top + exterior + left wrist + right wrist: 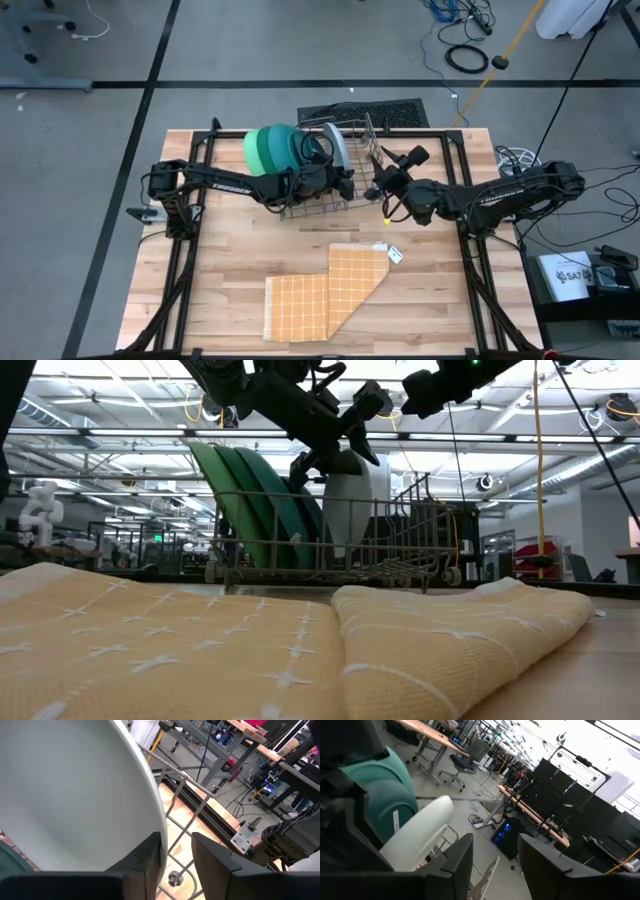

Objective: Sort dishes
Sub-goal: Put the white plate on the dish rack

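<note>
The grey wire rack (335, 170) stands at the far middle of the wooden table (230, 290), and the plates stand on edge in it. From the high view the light green plate (258, 150) is outermost on the left, with the teal plates (285, 148) packed just beside it, and the pale blue plate (335, 150) stands apart from them toward the rack's right half. In the low view the green plates (225, 490) lean in a row at the rack's left end, and the pale plate stands upright behind the wires near the middle.

The left gripper (176, 851) sits at the pale blue plate's rim. Its fingers (145, 855) are parted with a clear gap between them; the plate's edge lies along the inside of one finger, in the gap, where rack wire and table also show. It pinches nothing.

The right gripper (495, 852) hovers over the rack's right end, near the pale blue plate but apart from it. Its jaws stand spread with nothing between them; the plate lies ahead and off to one side of them.

An orange checked cloth (325, 295) lies folded at the near middle of the table, well apart from the rack
</note>
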